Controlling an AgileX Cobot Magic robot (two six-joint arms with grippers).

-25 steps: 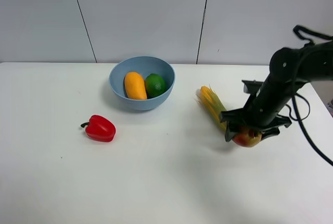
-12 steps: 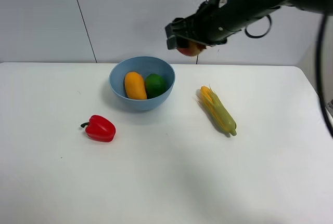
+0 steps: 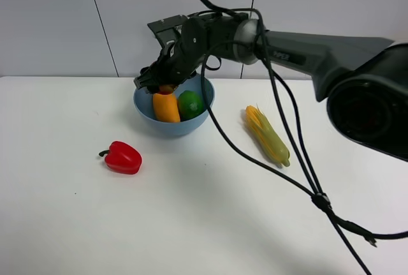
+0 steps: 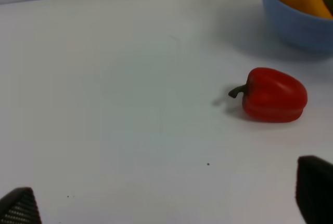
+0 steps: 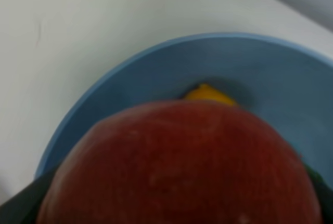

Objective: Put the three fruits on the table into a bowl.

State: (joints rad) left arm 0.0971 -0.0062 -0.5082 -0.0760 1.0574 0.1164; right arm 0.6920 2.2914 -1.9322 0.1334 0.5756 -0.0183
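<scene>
Pomegranate [image 5: 182, 167] hides most of bowl [image 5: 156, 73] interior.

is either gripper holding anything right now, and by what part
The right gripper holds the pomegranate over the bowl; the exact grip spot is hidden. The left gripper is open, holding nothing.

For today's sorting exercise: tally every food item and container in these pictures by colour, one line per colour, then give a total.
Red: 2, bell pepper, pomegranate
Orange: 1, mango
Green: 1, lime
Yellow-green: 1, corn
Blue: 1, bowl
Total: 6
</scene>
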